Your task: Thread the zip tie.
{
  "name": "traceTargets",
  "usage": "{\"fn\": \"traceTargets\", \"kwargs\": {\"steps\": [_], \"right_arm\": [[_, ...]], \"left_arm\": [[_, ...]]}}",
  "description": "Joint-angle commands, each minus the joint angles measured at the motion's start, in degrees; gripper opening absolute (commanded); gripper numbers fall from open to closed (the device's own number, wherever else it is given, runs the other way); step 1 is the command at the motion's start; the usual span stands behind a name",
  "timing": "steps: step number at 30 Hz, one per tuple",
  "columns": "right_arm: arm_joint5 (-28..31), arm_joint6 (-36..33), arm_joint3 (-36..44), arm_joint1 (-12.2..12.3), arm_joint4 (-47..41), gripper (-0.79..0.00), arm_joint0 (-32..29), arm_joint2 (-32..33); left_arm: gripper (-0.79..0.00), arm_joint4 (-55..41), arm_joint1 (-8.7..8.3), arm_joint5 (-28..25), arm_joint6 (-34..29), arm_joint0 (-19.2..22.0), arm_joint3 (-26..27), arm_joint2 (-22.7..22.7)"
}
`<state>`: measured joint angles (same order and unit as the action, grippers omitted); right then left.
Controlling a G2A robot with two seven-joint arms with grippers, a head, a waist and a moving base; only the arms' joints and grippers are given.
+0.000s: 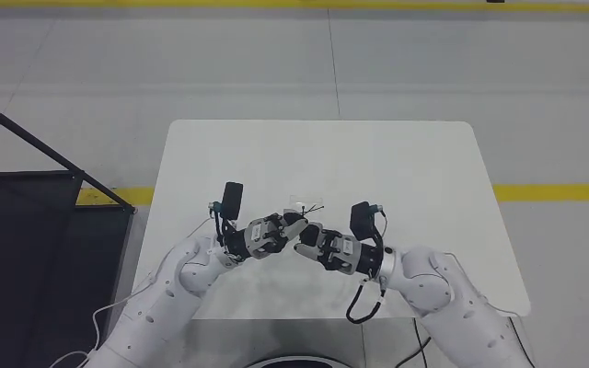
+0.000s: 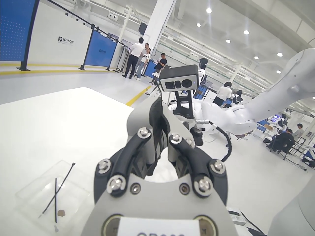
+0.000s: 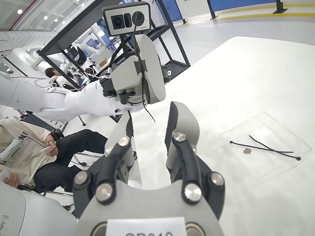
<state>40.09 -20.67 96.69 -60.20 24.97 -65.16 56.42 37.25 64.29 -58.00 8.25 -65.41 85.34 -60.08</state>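
Observation:
My left gripper (image 3: 140, 74) is shut on a black zip tie (image 3: 145, 99), pinched between its pads. The tie's thin tail hangs out and ends just ahead of my right gripper (image 3: 150, 121), which is open with nothing between its fingers. In the top view the two grippers face each other tip to tip near the table's front middle, the left gripper (image 1: 279, 228) and the right gripper (image 1: 306, 237) almost touching. From the left wrist view my left gripper (image 2: 158, 106) shows its fingers pressed together, with the right arm's wrist camera (image 2: 179, 82) just beyond.
A clear flat tray (image 1: 296, 198) lies just beyond the grippers. Two more black zip ties (image 3: 265, 148) lie crossed on it, with a small brown scrap (image 3: 246, 151) beside them. The same spare ties (image 2: 57, 190) show in the left wrist view. The white table (image 1: 414, 184) stretches behind.

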Motion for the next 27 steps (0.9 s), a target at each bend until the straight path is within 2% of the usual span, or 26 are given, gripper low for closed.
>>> {"fn": "traceTargets", "kwargs": {"steps": [1,10,22,24,27], "right_arm": [[0.0,0.1,0.0,-0.1,0.0,-0.588,0.0,0.0],[0.3,-0.2,0.0,-0.2,0.0,-0.785,-0.2,0.6],[0.4,-1.4,-0.2,-0.5,-0.7,-0.785,0.0,0.9],[0.4,-1.3,-0.2,-0.5,-0.7,-0.785,-0.1,1.0],[0.5,-1.3,-0.2,-0.5,-0.7,-0.785,-0.1,1.1]], "left_arm": [[-0.785,0.0,0.01,0.0,0.0,0.0,0.0,0.0],[-0.785,0.4,0.11,0.0,-0.2,0.0,0.0,-0.4],[-0.785,0.3,0.31,0.0,-0.4,-0.1,-0.1,-0.7],[-0.659,0.4,0.35,0.0,-0.4,-0.1,-0.1,-0.7],[-0.329,0.2,0.40,0.0,-0.4,-0.1,-0.2,-0.8]]}}
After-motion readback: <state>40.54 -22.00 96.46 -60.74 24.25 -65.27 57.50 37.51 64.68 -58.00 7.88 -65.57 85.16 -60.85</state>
